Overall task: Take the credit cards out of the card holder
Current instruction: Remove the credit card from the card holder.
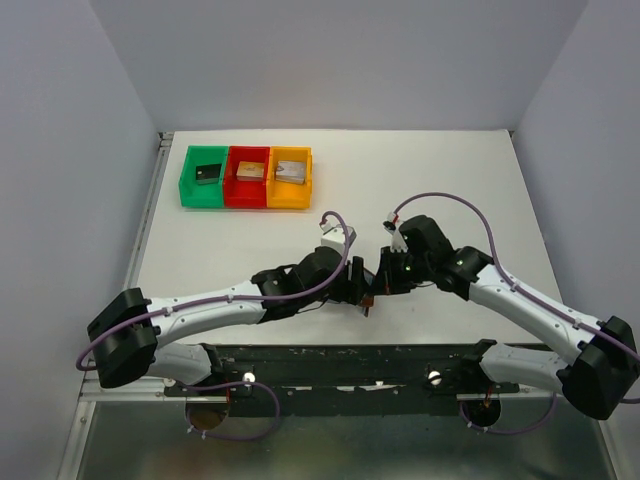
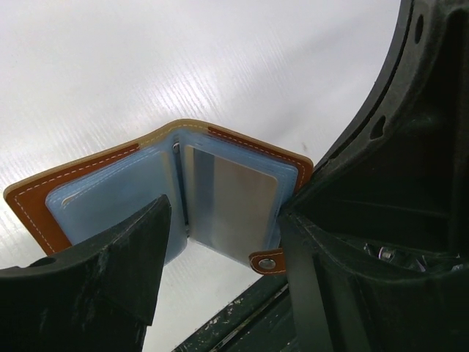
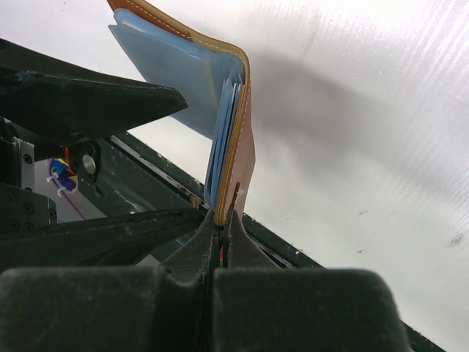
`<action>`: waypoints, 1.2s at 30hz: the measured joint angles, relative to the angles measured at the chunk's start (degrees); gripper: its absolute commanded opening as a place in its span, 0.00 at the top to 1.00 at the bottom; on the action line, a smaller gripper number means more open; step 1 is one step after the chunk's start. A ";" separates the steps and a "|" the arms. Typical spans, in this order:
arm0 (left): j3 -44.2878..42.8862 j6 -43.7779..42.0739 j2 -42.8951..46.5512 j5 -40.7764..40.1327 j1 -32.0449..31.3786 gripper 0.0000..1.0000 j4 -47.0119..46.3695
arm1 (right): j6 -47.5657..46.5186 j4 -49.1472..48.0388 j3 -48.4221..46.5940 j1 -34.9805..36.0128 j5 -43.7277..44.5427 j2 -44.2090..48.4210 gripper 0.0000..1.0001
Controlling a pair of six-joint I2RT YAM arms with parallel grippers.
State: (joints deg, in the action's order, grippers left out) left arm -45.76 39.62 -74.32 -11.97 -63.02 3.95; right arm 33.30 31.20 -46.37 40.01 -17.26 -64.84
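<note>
Right gripper (image 3: 223,233) is pinched shut on the bottom edge of the card holder (image 3: 238,139), holding it upright and part-open like a book over the table (image 3: 352,110), close to the near edge. Left gripper (image 2: 223,220) stands wide with nothing held, jaws either side of the open fold, facing a silvery card (image 2: 231,198) seated in its pale blue pocket. Risk: the pinch is thin and low, so a sideways pull could twist the card holder loose, or the jaws could catch pocket and card together.
</note>
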 measured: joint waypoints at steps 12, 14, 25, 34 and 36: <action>-0.22 -0.13 -1.79 -1.09 0.00 0.44 1.79 | -0.55 -0.17 0.07 0.00 -0.55 1.64 1.00; -0.22 -0.17 -2.01 -1.22 0.00 0.43 1.86 | -0.59 -0.22 0.09 0.00 -0.63 1.64 1.00; 5.77 0.76 -0.59 -1.33 -0.04 0.42 -2.14 | 0.39 -1.33 0.85 0.00 -1.27 1.64 0.99; 8.24 2.27 -0.48 -1.33 -0.07 0.57 -2.93 | 1.18 -2.10 1.51 0.00 -1.40 1.22 0.80; 8.28 2.45 -0.72 -1.38 -0.07 0.59 -3.04 | 1.14 -2.45 1.57 0.00 -1.42 0.85 0.73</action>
State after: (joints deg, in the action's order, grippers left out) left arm -37.47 42.06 -75.05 -13.34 -63.09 0.91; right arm 34.44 28.75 -44.80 40.01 -18.68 -63.99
